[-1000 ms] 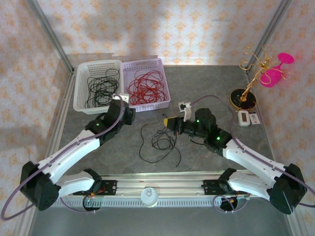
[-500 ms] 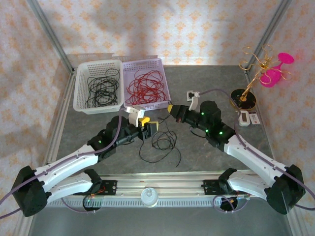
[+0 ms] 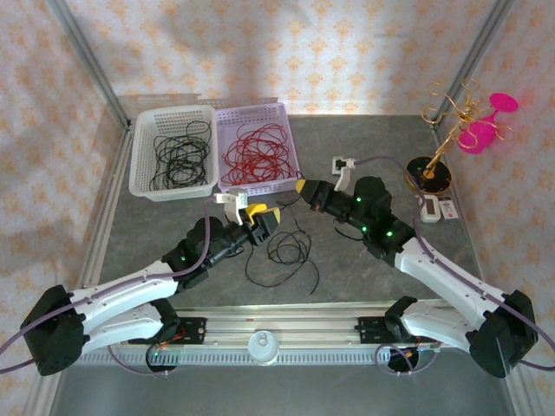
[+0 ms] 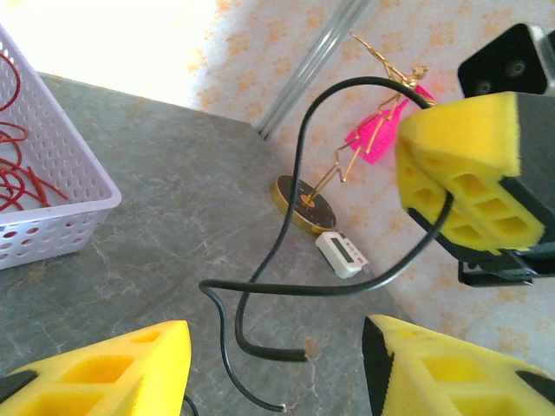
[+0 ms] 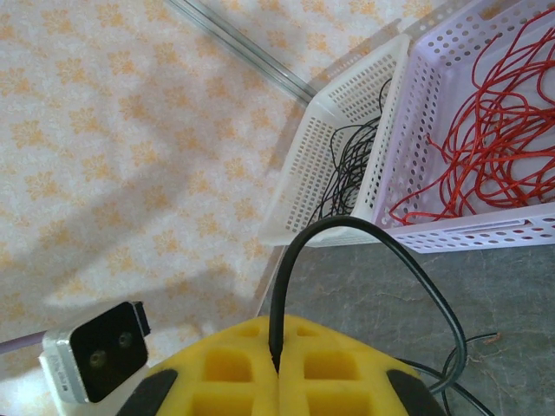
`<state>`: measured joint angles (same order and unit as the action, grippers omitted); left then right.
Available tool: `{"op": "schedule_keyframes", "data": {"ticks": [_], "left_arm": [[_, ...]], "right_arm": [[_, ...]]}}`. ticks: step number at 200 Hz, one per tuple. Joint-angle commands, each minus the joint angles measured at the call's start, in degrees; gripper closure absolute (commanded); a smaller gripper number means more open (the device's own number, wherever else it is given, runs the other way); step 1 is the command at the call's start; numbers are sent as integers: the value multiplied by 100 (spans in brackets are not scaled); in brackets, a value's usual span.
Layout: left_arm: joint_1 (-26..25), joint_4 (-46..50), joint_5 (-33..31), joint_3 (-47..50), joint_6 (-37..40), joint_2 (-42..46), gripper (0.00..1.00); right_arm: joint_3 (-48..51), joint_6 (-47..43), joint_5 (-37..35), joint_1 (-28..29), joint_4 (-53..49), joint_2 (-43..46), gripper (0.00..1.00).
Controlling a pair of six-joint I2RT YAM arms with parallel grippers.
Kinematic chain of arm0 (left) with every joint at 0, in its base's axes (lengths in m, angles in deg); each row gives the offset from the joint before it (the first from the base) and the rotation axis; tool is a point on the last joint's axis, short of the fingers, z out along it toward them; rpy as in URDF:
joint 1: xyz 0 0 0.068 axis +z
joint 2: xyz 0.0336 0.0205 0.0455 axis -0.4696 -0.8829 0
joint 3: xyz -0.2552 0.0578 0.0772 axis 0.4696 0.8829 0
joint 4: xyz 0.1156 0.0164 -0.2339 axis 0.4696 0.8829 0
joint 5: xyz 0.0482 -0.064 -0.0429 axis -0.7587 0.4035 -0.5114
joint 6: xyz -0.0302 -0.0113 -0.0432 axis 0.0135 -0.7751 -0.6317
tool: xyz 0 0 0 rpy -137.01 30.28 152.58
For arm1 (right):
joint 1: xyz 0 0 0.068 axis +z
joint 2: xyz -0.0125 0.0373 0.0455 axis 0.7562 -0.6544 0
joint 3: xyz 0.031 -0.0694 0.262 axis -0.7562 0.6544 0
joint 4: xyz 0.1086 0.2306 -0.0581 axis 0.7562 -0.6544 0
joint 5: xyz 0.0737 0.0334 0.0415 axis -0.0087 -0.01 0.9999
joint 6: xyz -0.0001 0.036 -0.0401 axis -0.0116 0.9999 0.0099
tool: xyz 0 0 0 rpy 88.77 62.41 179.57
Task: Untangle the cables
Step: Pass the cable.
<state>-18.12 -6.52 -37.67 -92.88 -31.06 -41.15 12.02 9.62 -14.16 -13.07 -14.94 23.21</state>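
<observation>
Sorting appears largely complete, with black cables [image 3: 180, 154] in the white basket [image 3: 169, 194] and red cables [image 3: 257, 152] in the lilac basket [image 3: 292, 147]; one black tangle [image 3: 286, 250] lies unsorted on the counter [image 3: 364, 147], its strand [image 5: 279, 295] clenched in the right tool [image 3: 301, 186], the left tool [image 3: 262, 217] released beside it.

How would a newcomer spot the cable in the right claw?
On the grey table, look in front of the lilac basket. The cable arches out of the shut right claw; unlike the basket's red cables, it is black and lifted.
</observation>
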Motion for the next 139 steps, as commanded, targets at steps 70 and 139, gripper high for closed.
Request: {"op": "schedule_keyframes", "data": {"ticks": [70,139], "left_arm": [[-92,-354,-681,-265,-152,-573,61],[-97,-376,-727,-529,-134,-801,96]], "right_arm": [[-33,157,25,-19,318,117,100],[118,202,21,-14,368,143,100]]}}
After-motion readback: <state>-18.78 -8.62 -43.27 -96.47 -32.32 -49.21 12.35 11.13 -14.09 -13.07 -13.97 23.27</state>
